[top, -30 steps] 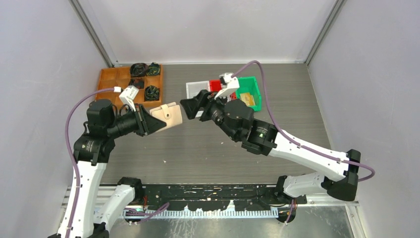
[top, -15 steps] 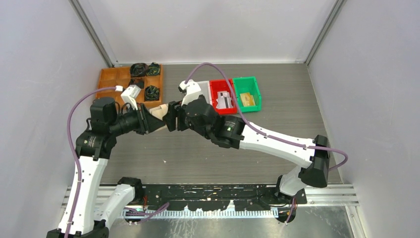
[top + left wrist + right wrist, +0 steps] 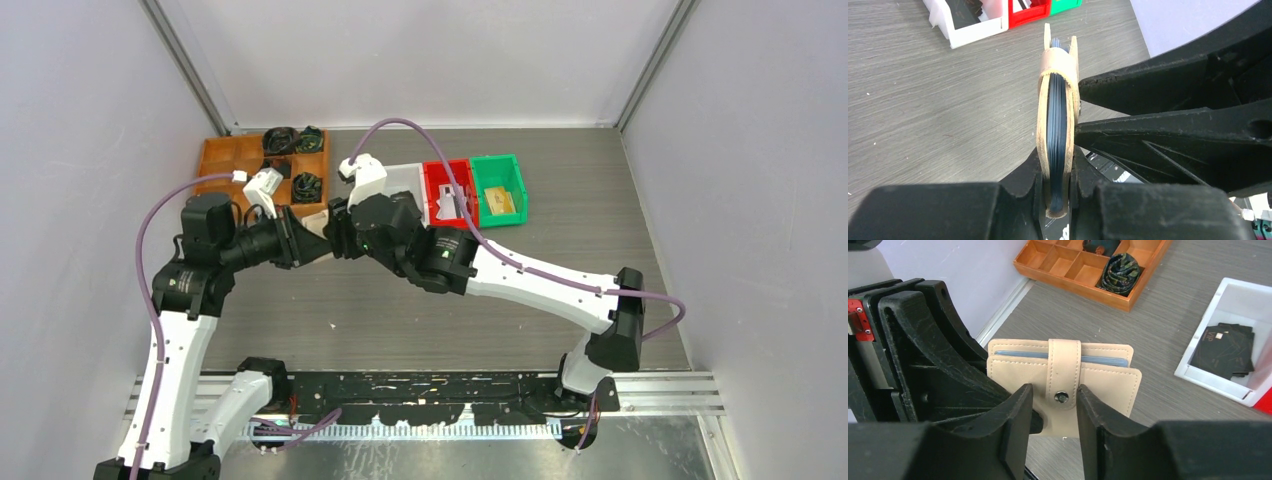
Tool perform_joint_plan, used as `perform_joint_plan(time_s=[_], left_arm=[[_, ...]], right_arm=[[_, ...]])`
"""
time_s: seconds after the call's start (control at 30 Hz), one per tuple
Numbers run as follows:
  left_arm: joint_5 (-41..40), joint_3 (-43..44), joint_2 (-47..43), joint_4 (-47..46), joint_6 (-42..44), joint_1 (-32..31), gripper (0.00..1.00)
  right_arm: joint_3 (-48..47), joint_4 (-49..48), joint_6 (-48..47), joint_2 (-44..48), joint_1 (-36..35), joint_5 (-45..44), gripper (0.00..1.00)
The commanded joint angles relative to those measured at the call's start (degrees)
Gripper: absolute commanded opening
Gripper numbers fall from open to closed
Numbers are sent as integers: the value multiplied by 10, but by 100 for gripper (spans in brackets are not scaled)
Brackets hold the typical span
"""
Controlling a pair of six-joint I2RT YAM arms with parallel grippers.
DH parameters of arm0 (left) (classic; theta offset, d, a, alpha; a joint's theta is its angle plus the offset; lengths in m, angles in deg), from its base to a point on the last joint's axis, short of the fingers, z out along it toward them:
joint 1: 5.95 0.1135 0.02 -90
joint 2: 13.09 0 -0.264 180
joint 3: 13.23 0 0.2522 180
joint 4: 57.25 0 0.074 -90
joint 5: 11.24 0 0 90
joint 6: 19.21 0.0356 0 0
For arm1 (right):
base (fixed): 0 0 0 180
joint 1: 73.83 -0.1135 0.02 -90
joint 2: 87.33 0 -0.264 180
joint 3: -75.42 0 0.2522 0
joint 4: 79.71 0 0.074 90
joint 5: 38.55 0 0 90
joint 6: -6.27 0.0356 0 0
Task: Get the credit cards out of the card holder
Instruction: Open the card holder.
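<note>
The left jaws are clamping the card holder (image 3: 1108,382) by one edge, holding it off the desk (image 3: 350,320) — folded shut, its tab strap (image 3: 1064,365) snapped down. The right jaws are straddling that strap — whether they are pinching it, I cannot tell.

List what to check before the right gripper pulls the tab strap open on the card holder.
1. Left gripper clamped on the card holder: ok.
2. Holder clear of the table: ok, held in the air, edge-on.
3. Right gripper astride the tab strap: ok, one finger each side, not yet pinching.
4. Snap undone: not ok, fastened.
5. Cards inside the holder: cannot tell; only dark blue layers show between the covers.
6. White bin has room: ok, dark cards cover part of its floor.
</note>
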Motion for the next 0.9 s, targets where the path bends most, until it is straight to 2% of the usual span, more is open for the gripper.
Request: perform_joint_plan(time_s=[0.0, 0.43, 0.73, 0.8, 0.87], left_arm=[[65, 44, -5, -18, -21, -2, 0], [92, 70, -13, -5, -36, -2, 0], [101, 70, -17, -1, -26, -2, 0], [100, 67, -17, 7, -12, -2, 0], [110, 66, -16, 14, 2, -2, 0]], right_arm=[[-48, 15, -36, -26, -11, -51, 40], [-55, 39, -110, -36, -22, -156, 1], [-61, 39, -147, -21, -22, -172, 2], [-74, 50, -152, -15, -21, -166, 10], [-84, 65, -159, -6, -19, -157, 25]])
